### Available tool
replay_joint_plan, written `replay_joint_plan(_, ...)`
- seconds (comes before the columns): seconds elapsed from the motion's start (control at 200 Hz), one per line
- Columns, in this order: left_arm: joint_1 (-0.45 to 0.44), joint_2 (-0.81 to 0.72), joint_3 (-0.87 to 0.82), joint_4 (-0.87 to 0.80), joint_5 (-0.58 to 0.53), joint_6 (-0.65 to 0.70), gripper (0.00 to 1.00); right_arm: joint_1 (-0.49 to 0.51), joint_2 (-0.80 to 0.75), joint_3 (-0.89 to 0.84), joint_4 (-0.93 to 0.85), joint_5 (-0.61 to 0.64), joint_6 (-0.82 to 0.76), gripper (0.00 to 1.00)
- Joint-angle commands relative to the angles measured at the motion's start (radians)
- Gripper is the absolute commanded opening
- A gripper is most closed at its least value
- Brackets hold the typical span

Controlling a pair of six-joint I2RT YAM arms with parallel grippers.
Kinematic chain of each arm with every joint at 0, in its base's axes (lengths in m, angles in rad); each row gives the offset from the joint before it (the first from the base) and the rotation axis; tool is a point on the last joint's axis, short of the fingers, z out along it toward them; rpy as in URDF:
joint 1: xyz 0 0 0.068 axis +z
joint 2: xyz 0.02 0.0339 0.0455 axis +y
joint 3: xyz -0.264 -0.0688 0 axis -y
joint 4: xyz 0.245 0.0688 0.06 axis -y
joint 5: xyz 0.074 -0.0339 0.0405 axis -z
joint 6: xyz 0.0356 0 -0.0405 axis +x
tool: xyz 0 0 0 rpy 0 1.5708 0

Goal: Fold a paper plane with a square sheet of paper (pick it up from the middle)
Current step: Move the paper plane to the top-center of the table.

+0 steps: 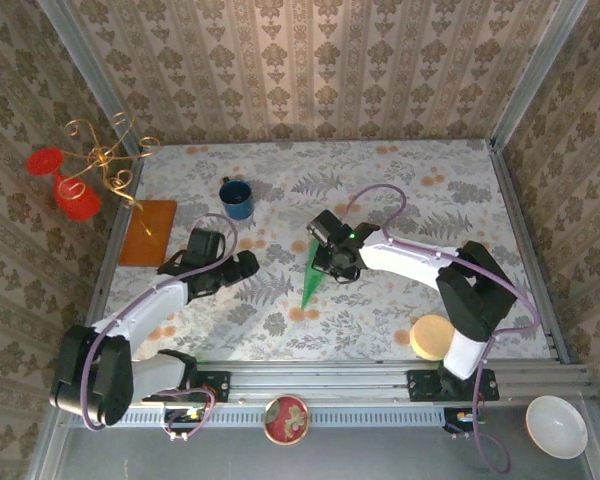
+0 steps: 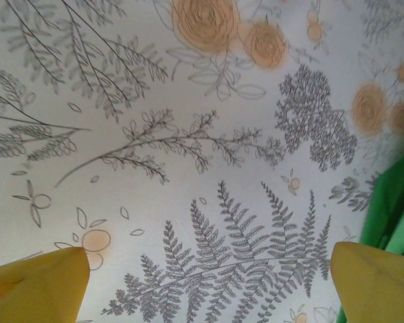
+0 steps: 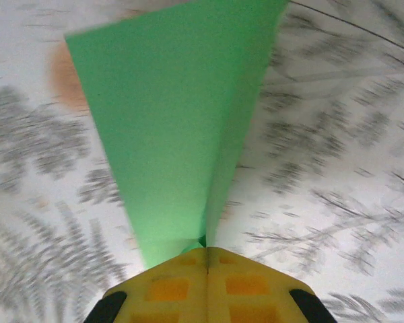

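The right pincer [image 3: 207, 252] clamps the smooth green paper plane [image 3: 175, 128], seemingly layered; left pincer [image 2: 205, 269] gapes.

Counted one paper plane [image 1: 310, 278], one blue mug [image 1: 237, 198], one orange-brown sheet [image 1: 147, 232], one red goblet [image 1: 46, 161] [image 1: 77, 203], one gold stand [image 1: 105, 155], one white bowl [image 1: 556, 425], one red dish [image 1: 286, 419], one tan disc [image 1: 432, 337], two arms [image 1: 150, 305] [image 1: 410, 258].

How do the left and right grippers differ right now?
The left gripper has its jaws wide open; the right gripper has its jaws shut tight. The left gripper holds nothing, with only flowered tablecloth between its fingers; the right gripper pinches the green paper plane. Both have yellow fingers.
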Motion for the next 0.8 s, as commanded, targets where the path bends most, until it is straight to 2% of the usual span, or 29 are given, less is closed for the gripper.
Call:
replay_joint_plan(0.0, 0.039, -0.055, -0.028, 0.023, 0.053, -0.035, 0.93, -0.020, -0.063, 0.002, 0.198, -0.160, -0.246, 0.00)
replay_joint_plan(0.065, 0.046, -0.083, -0.032, 0.028, 0.061, -0.032, 0.93, -0.036, -0.063, -0.009, 0.274, -0.280, -0.329, 0.00)
replay_joint_plan(0.16, 0.046, -0.119, -0.029, 0.026, 0.056, -0.026, 0.92, -0.063, -0.037, -0.045, 0.380, -0.437, -0.360, 0.00)
replay_joint_plan(0.26, 0.039, -0.137, -0.030, 0.036, 0.052, -0.023, 0.91, -0.100, 0.020, -0.107, 0.536, -0.595, -0.305, 0.00)
replay_joint_plan(0.37, 0.015, -0.123, -0.023, 0.034, 0.043, -0.027, 0.89, -0.128, 0.104, -0.150, 0.675, -0.703, -0.236, 0.00)
replay_joint_plan(0.52, -0.052, -0.057, -0.012, 0.062, 0.037, -0.051, 0.84, -0.151, 0.178, -0.170, 0.694, -0.730, -0.237, 0.01)
replay_joint_plan(0.795, -0.165, 0.087, 0.045, 0.084, 0.028, -0.093, 0.73, -0.196, 0.195, -0.228, 0.708, -0.729, -0.254, 0.02)
